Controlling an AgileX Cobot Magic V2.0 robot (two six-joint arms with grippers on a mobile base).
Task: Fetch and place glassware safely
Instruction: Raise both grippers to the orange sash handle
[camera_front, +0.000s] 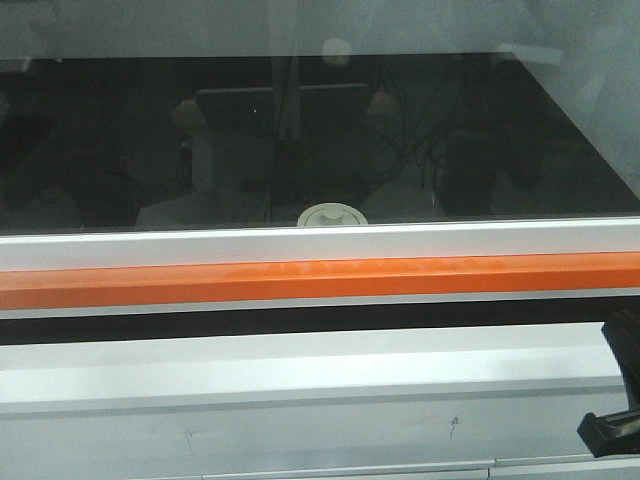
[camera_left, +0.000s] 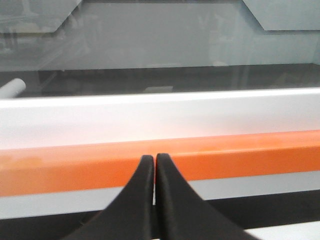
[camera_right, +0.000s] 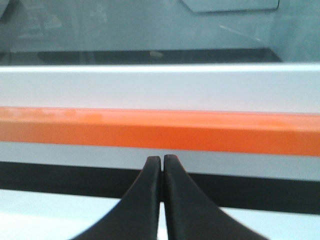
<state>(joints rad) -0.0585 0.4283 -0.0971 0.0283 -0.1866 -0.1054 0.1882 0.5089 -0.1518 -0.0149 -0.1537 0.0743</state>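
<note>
Only the cream-white round lid of the glassware (camera_front: 332, 214) shows in the front view, poking up just behind a white rail (camera_front: 320, 245) on a dark glossy surface; its glass body is hidden by the rail. My left gripper (camera_left: 153, 157) is shut with nothing between its black fingers, and it faces the orange strip (camera_left: 240, 155). My right gripper (camera_right: 162, 158) is shut and empty too, low in front of the same strip (camera_right: 160, 130). The glassware appears in neither wrist view.
The white rail and an orange strip (camera_front: 320, 280) run across the whole width in front of the dark surface (camera_front: 120, 150). A black part of the right arm (camera_front: 612, 430) shows at the bottom right. A white rod end (camera_left: 11, 87) lies at the left.
</note>
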